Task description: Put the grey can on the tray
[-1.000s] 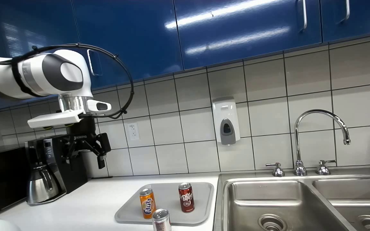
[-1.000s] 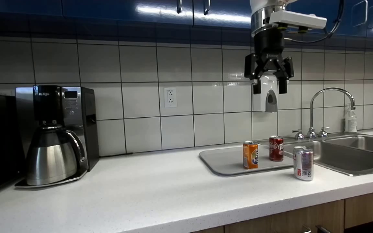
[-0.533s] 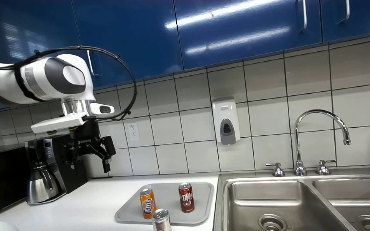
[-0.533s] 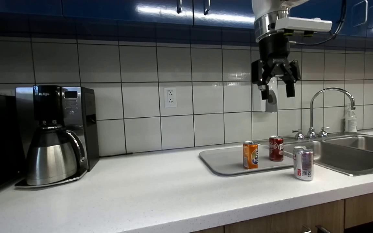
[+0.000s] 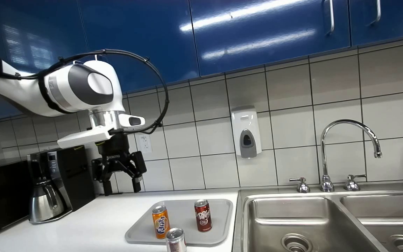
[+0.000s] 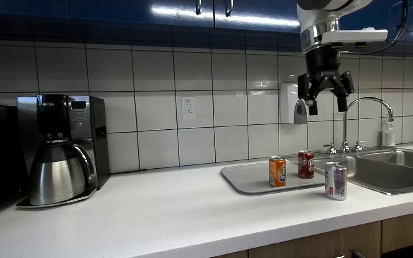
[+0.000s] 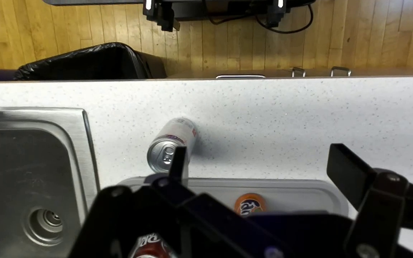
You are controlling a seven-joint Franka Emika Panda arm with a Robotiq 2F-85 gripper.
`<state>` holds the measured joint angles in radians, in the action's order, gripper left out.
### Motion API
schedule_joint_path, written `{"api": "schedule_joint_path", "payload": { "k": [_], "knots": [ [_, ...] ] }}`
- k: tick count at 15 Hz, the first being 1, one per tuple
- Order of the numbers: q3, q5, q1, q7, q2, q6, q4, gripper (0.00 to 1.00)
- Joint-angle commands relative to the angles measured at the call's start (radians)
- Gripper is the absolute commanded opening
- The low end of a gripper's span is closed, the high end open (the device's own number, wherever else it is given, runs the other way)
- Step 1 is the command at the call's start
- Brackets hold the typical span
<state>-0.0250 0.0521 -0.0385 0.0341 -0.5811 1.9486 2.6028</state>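
Note:
The grey can (image 6: 336, 181) stands upright on the counter just outside the tray's front edge. It also shows in an exterior view (image 5: 176, 241), cut off by the bottom edge, and in the wrist view (image 7: 177, 134). The pale grey tray (image 6: 247, 177) lies flat beside the sink; it also shows in an exterior view (image 5: 180, 210) and, partly hidden by the gripper, in the wrist view (image 7: 299, 197). My gripper (image 6: 327, 107) is open and empty, well above the counter. In the wrist view the fingers (image 7: 260, 163) are wide apart, the left fingertip overlapping the grey can's edge.
An orange can (image 6: 277, 172) and a dark red can (image 6: 305, 165) stand on the tray. The steel sink (image 5: 289, 213) with its faucet (image 5: 324, 154) adjoins the tray. A coffee maker (image 6: 61, 150) stands at the far end. A soap dispenser (image 5: 246, 133) hangs on the wall.
The arm and open gripper have moved to the right and downward in both exterior views. The cans and tray have not moved.

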Motion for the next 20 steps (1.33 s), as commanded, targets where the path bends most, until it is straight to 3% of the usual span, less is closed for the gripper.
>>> {"api": "schedule_joint_path", "payload": {
  "k": [1, 6, 12, 20],
  "knots": [
    [0.039, 0.020, 0.047, -0.022, 0.020, 0.072, 0.036, 1.00],
    [0.095, 0.019, 0.067, -0.082, 0.147, 0.189, 0.037, 1.00],
    [0.114, 0.021, 0.081, -0.095, 0.346, 0.320, -0.008, 1.00],
    [0.131, 0.053, 0.117, -0.100, 0.481, 0.334, -0.105, 1.00]
  ]
}}
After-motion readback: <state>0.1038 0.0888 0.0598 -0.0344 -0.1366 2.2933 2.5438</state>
